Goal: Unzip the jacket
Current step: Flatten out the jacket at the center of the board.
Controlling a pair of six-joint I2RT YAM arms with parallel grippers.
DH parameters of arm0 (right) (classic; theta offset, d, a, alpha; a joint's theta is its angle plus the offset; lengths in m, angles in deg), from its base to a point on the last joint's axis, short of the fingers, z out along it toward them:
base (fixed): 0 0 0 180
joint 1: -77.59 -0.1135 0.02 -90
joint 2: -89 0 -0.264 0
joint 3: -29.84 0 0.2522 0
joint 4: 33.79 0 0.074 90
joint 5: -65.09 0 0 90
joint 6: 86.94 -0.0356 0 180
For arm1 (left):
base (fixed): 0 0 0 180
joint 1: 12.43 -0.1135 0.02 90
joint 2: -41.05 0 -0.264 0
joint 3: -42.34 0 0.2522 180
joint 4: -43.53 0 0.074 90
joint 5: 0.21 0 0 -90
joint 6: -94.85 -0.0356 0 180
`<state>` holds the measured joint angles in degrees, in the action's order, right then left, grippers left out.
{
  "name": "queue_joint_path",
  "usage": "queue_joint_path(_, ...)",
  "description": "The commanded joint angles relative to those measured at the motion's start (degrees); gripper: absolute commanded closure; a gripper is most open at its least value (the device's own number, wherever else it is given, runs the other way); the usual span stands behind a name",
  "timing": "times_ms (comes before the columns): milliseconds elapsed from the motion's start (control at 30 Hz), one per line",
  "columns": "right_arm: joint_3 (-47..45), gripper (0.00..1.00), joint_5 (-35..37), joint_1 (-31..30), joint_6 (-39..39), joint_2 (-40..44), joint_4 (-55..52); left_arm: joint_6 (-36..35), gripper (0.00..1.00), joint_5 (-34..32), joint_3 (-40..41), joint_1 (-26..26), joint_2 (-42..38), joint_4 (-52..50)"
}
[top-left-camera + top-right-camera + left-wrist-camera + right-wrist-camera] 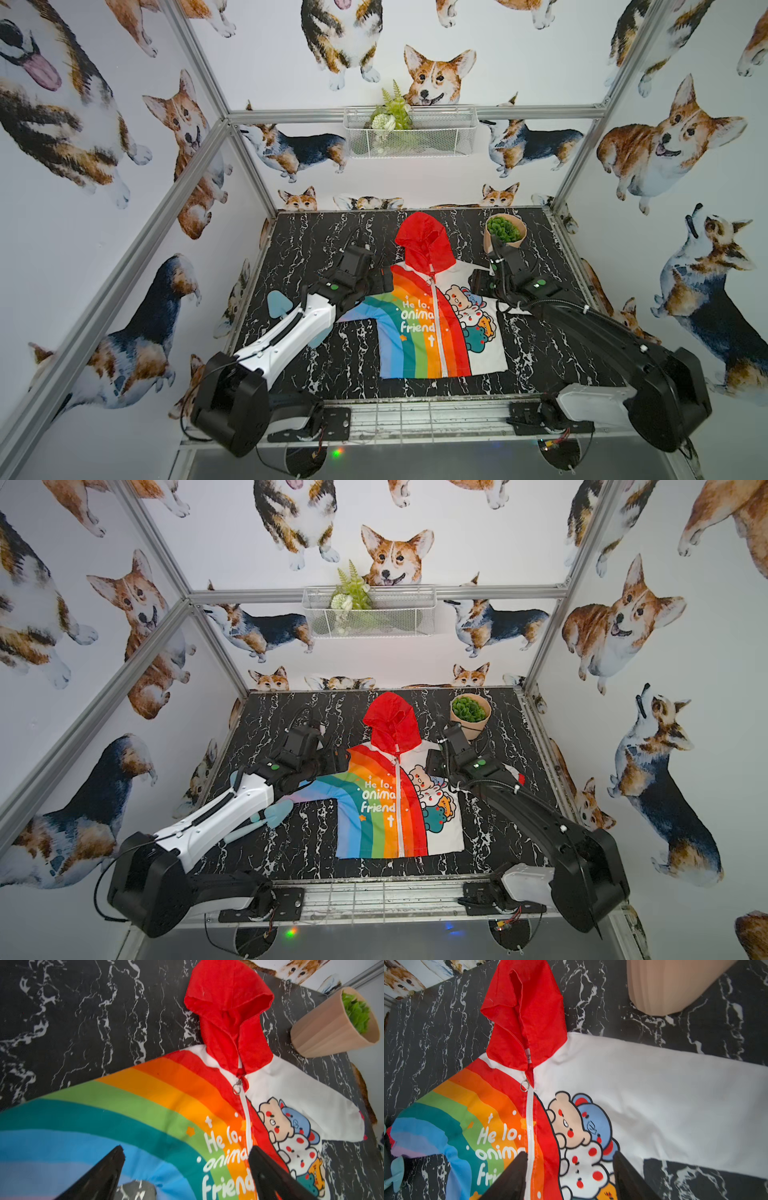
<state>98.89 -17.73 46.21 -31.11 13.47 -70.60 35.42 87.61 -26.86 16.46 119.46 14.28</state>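
The jacket point(419, 340) lies flat on the black marble table point(316, 249), its red hood point(424, 241) toward the back wall. The rainbow half with white lettering is on the left and the white cartoon half point(654, 1095) on the right. The white zip is closed, with its ring pull point(236, 1089) point(524, 1086) up at the collar. My left gripper point(384, 280) point(186, 1150) hovers open over the rainbow shoulder. My right gripper point(478, 284) point(570, 1153) hovers open over the white shoulder. Neither holds anything.
A potted green plant point(504, 230) stands at the back right, just behind my right arm. A light blue object point(276, 812) lies on the table under my left arm. A wire basket point(411, 137) hangs on the back wall. Metal frame posts bound the table.
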Motion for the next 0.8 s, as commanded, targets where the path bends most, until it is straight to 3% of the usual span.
queue_joint_path(0,5.31,0.32,-0.16,-0.01,2.13,-9.52,12.55,-2.29,0.04,0.18,-5.29,-0.07,8.47,10.49)
queue_joint_path(333,27.04,0.32,-3.05,0.81,0.52,-37.21,15.57,-7.19,0.03,3.18,-20.9,-1.31,30.0,15.17)
queue_joint_path(767,44.4,0.35,-4.54,4.52,-0.74,-54.18,11.32,-7.35,0.03,8.32,-27.15,-5.59,40.09,16.5)
